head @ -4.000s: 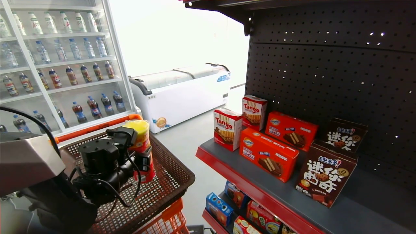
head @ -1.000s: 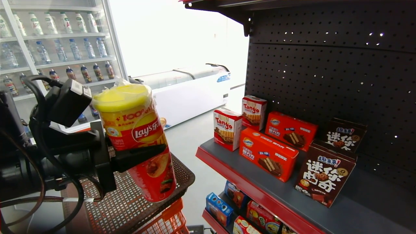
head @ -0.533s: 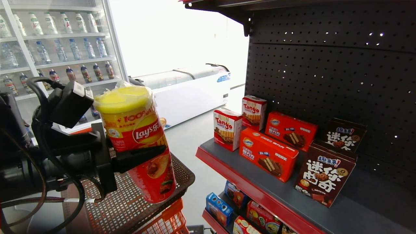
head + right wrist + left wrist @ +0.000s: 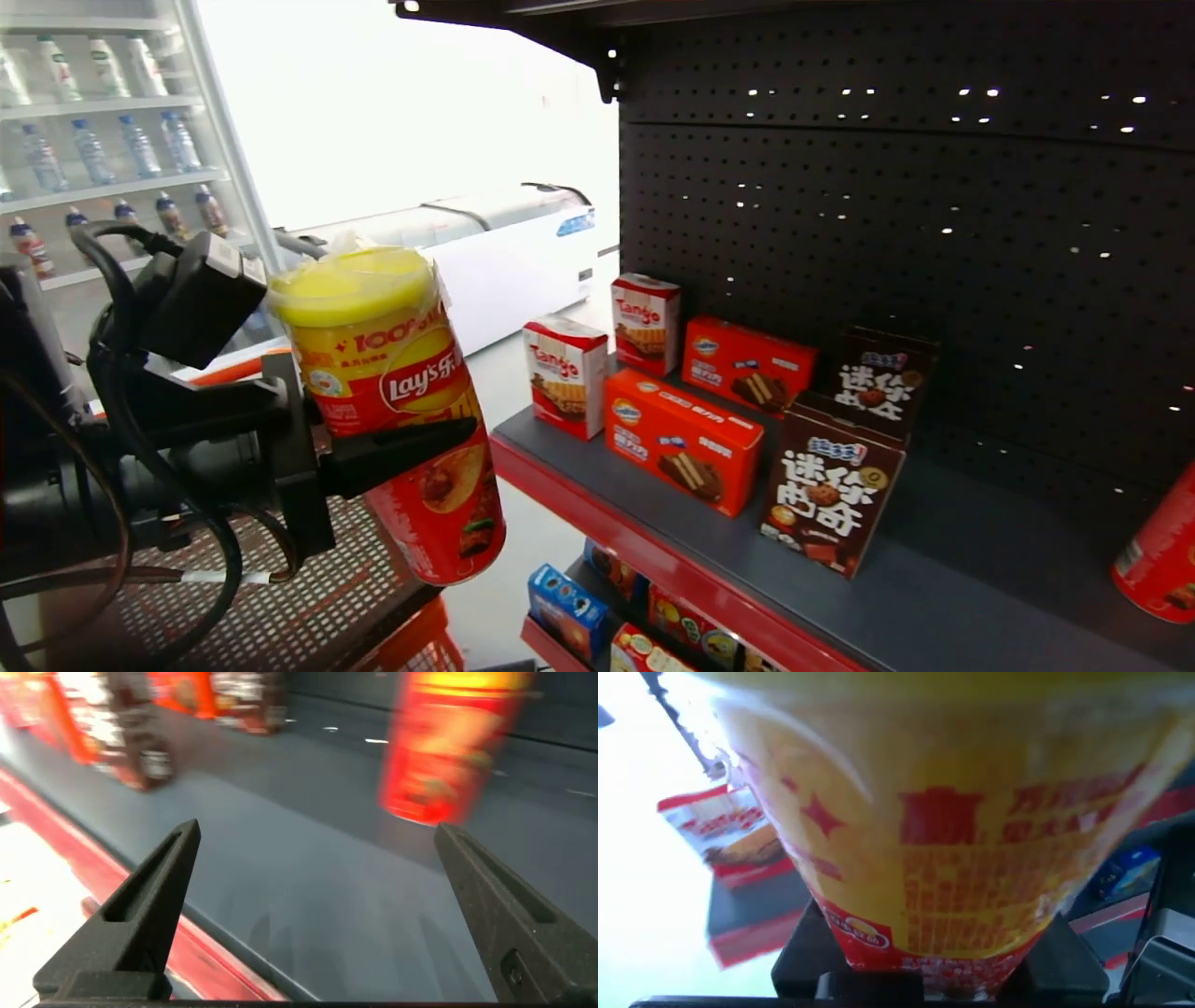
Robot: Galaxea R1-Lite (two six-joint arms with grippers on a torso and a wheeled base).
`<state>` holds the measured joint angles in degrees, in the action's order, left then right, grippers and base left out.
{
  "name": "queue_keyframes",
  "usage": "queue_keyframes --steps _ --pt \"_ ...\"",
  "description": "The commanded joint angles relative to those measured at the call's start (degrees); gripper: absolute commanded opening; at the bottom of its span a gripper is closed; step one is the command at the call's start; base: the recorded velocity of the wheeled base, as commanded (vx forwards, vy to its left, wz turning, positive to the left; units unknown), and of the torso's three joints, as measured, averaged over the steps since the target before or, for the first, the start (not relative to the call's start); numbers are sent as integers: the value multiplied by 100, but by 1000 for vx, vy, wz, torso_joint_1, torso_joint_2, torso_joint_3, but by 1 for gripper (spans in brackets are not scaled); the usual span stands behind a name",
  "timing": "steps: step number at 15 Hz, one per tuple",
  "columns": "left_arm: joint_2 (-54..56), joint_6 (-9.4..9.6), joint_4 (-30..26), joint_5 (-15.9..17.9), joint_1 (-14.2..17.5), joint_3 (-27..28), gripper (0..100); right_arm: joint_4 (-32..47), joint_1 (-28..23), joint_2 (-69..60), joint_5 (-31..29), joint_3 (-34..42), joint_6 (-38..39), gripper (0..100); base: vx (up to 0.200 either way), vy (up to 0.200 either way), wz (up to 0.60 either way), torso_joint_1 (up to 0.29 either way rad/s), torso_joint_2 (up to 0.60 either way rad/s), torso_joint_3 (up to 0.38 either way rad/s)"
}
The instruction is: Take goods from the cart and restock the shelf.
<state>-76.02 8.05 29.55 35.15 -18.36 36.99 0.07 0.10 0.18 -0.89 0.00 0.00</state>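
- Shifted since the earlier frames: the whole head view, so the camera is judged to have turned toward the shelf (image 4: 934,597). The chip can (image 4: 373,327), lifted out of the cart (image 4: 308,597) four seconds back, is kept in the same grasp.
- Left gripper (image 4: 378,434): clamped around the can's middle — long axis near upright, lid uppermost, held off the shelf's left end.
- Right gripper (image 4: 316,835): spread wide, nothing held, over the shelf deck.
- Bare deck: found to the can's right, between the brown box (image 4: 826,495) and a second can (image 4: 1162,560) — room is judged ample.
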Motion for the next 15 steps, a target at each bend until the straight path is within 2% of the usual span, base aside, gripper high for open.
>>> queue_keyframes --steps 1,4,6,9,15 --pt "52 -5 -2 1 -45 10 0 1 -1 -1 1 0 0 100 0 0 -600 -2 2 7" --pt "272 -5 -11 -8 -300 -113 0 1 -1 8 1 0 0 100 0 0 -600 4 9 2" --pt "632 4 -11 -17 -616 -412 0 1 -1 8 1 0 0 100 0 0 -600 0 -2 2" --pt "782 13 -11 -25 -704 -614 0 1 -1 8 1 0 0 100 0 0 -600 4 6 4" --pt "729 -5 -2 -17 -713 -438 0 1 -1 8 1 0 0 100 0 0 0 0 0 0"
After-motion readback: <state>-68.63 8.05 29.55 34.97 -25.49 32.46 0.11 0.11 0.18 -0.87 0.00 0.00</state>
